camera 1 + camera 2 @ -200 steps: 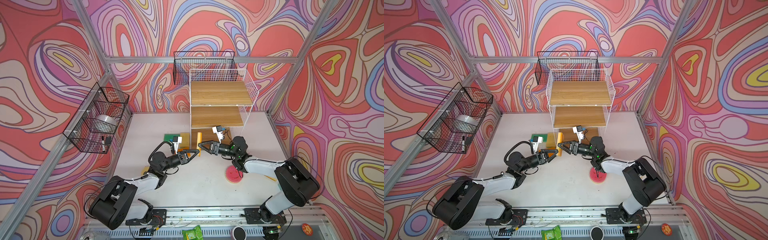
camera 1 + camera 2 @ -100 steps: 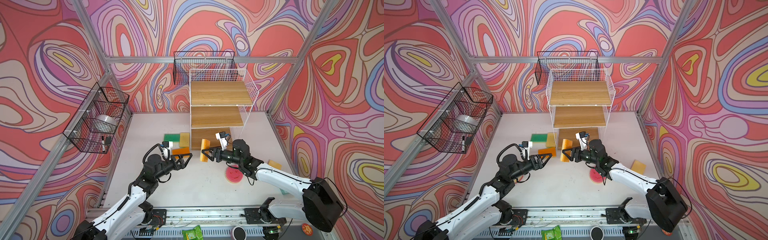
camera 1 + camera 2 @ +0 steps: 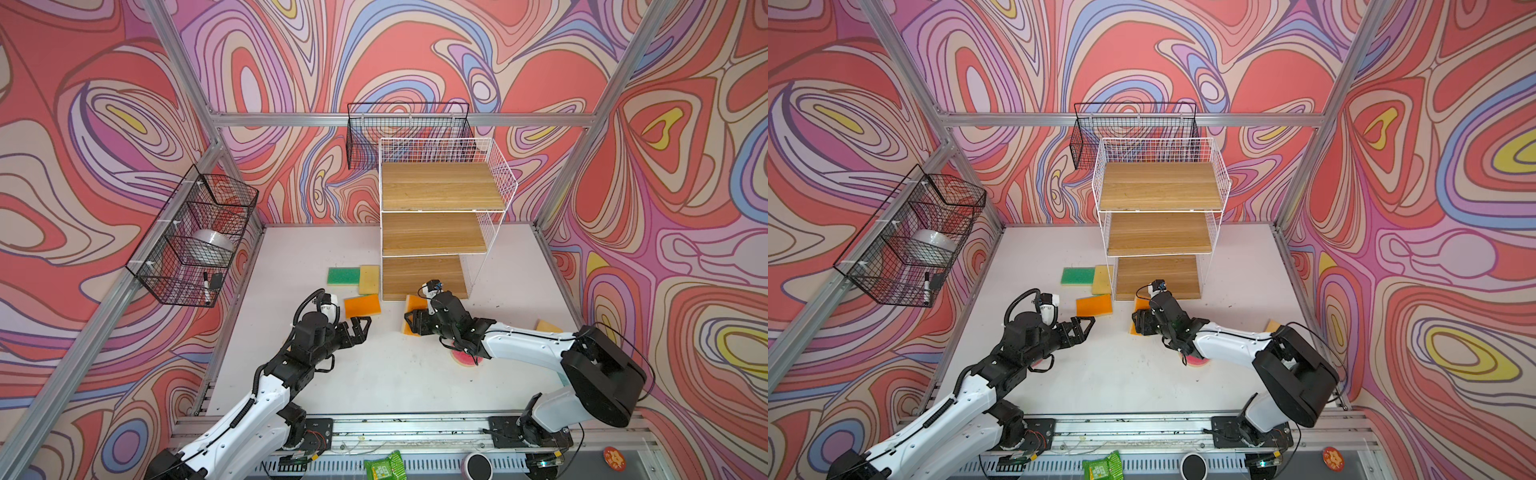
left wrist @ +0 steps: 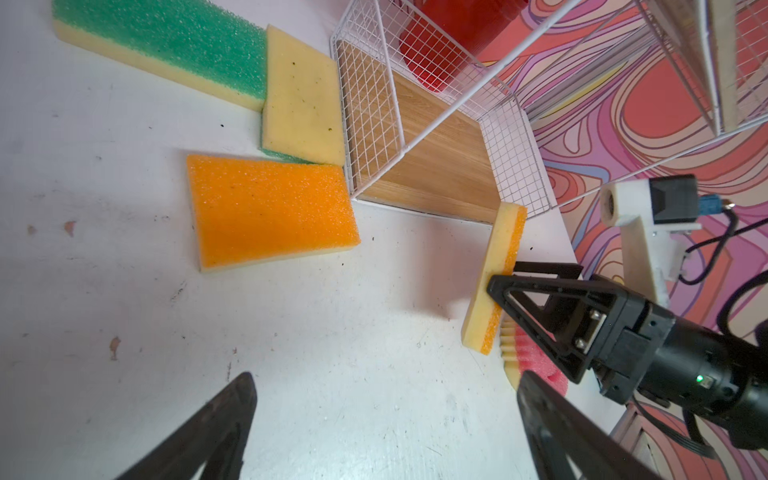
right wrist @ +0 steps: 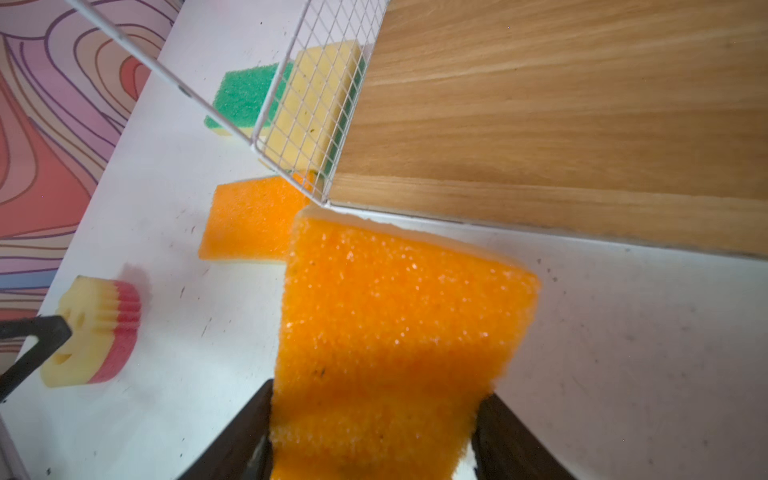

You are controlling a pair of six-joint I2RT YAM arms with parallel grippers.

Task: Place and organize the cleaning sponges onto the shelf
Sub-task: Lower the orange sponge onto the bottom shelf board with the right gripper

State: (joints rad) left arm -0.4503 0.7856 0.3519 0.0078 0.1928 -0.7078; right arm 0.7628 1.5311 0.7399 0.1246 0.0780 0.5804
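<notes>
In the right jaws, clamped about its middle: a rectangular yellow foam sponge with an orange scouring face [image 3: 412, 319] [image 3: 1135, 322] [image 4: 498, 270] [image 5: 395, 332]. Held on edge and tilted, far end by the front edge of the lowest wooden board of the tall white wire-grid shelf [image 3: 432, 235] [image 3: 1158, 235] [image 4: 436, 166] [image 5: 540, 104]; touching or not, cannot tell.

Wide apart and gripping nothing: the left jaws, over the white counter [image 3: 395, 386] [image 3: 1121, 374]. Just far of them, a second orange-faced rectangular sponge [image 3: 362, 306] [image 3: 1094, 306] [image 4: 270, 212] [image 5: 245, 224], flat, orange side up.

Farther back, against the shelf's left side: a rectangular sponge lying yellow side up [image 3: 369, 279] [image 3: 1101, 279] [image 4: 303, 95]. Touching its left edge, a green-faced rectangular sponge [image 3: 343, 276] [image 3: 1077, 276] [image 4: 166, 37] [image 5: 243, 95], green up.

Under the right arm, on the counter: a round pink-and-yellow foam sponge [image 3: 463, 358] [image 3: 1196, 361] [image 4: 536, 365], mostly hidden in both top views. In the right wrist view, another round pink-and-yellow smiley-face sponge [image 5: 93, 332] beside a left fingertip.

At the counter's right side, well apart from the rest: part of a yellowish sponge [image 3: 548, 325] [image 3: 1273, 324] behind the right arm.
</notes>
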